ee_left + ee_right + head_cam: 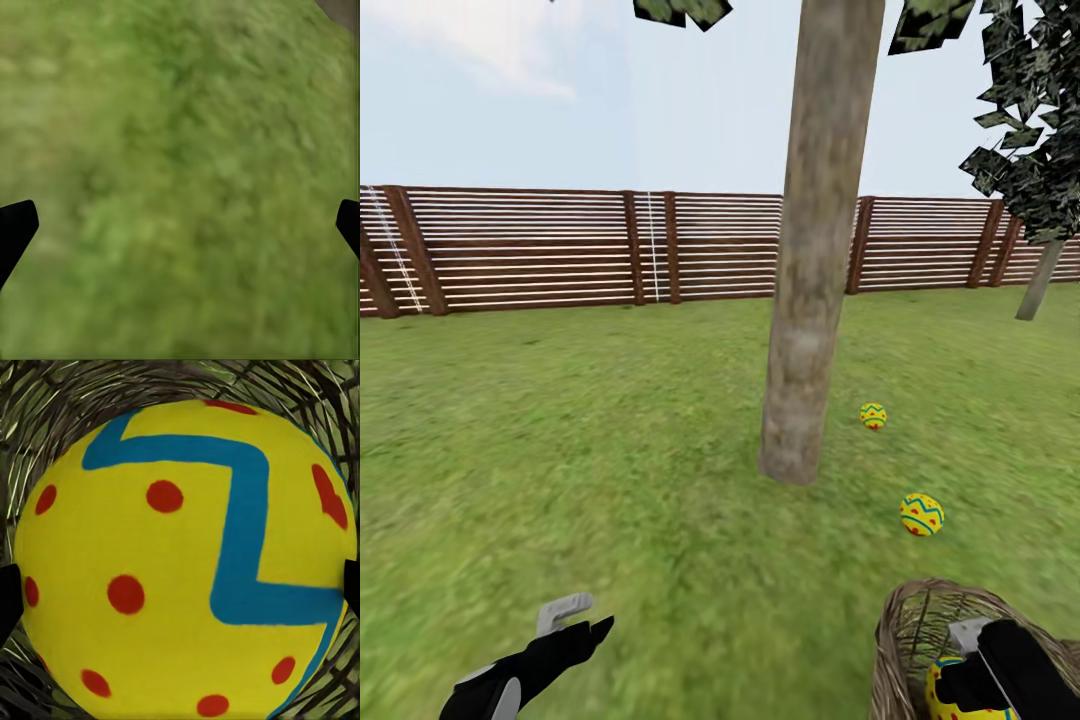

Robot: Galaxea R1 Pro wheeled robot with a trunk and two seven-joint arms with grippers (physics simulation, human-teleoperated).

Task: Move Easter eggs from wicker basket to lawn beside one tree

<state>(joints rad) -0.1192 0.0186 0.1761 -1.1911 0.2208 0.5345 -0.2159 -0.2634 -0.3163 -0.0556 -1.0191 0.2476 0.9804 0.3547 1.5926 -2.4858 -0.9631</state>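
One egg (180, 562) remains in the wicker basket (905, 640), sitting between the right gripper (972, 678) fingers; whether they clamp it, cannot tell. Two eggs (922, 514) (873, 415) lie on the lawn (580, 440) near the tree (810, 300). Left gripper (582, 620) spread, empty. Risk: round shell slipping from a shallow pinch on lifting.

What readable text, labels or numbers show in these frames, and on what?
None. The egg between the right gripper's fingers carries only blue zigzags and red dots; the two eggs on the lawn, the tree trunk, fence and wicker basket bear no writing.
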